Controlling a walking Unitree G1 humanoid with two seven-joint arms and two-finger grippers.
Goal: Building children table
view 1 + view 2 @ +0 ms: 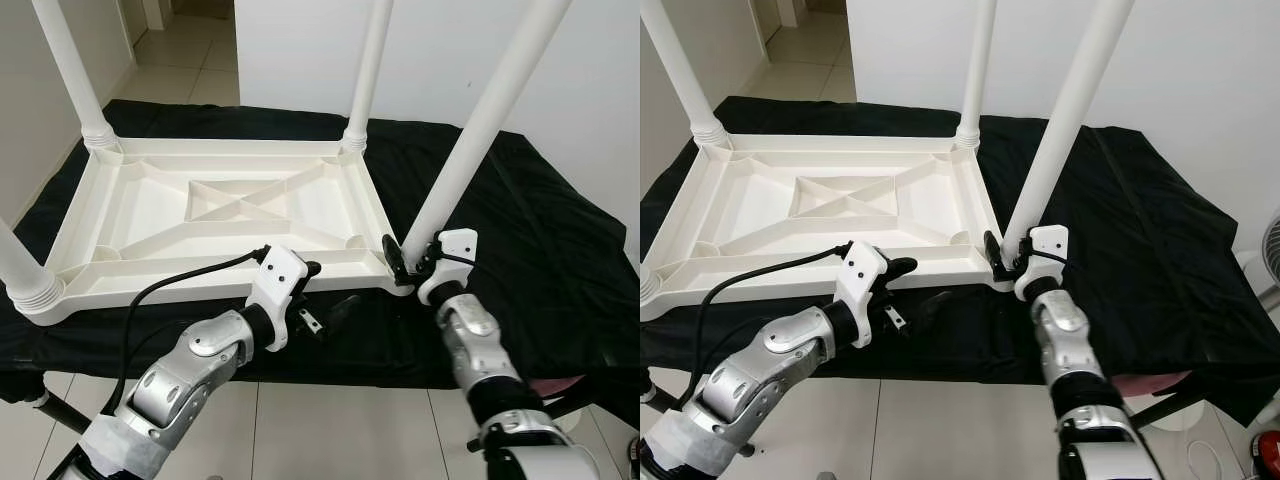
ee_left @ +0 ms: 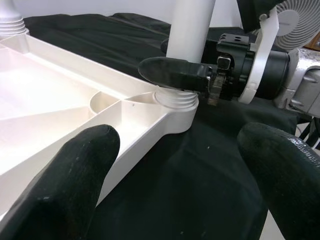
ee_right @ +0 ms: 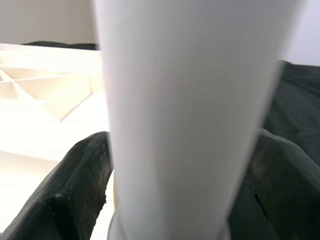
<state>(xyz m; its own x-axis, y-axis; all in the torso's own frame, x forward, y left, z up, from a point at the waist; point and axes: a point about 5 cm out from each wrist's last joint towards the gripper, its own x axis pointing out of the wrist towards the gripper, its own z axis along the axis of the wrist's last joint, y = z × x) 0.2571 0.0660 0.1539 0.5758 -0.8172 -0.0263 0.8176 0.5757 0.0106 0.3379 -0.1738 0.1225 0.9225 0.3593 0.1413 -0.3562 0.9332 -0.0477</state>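
The white children's table top point(image 1: 230, 215) lies upside down on a black cloth point(image 1: 540, 240), its legs in the corner sockets pointing up. The right gripper point(image 1: 405, 262) is open around the base of the near-right table leg point(image 1: 470, 140). The left gripper point(image 1: 325, 310) hovers released beside the near edge, fingers point(image 2: 65, 175) spread

Home room, tiled floor point(image 1: 190, 60), doorway point(image 1: 185, 40)
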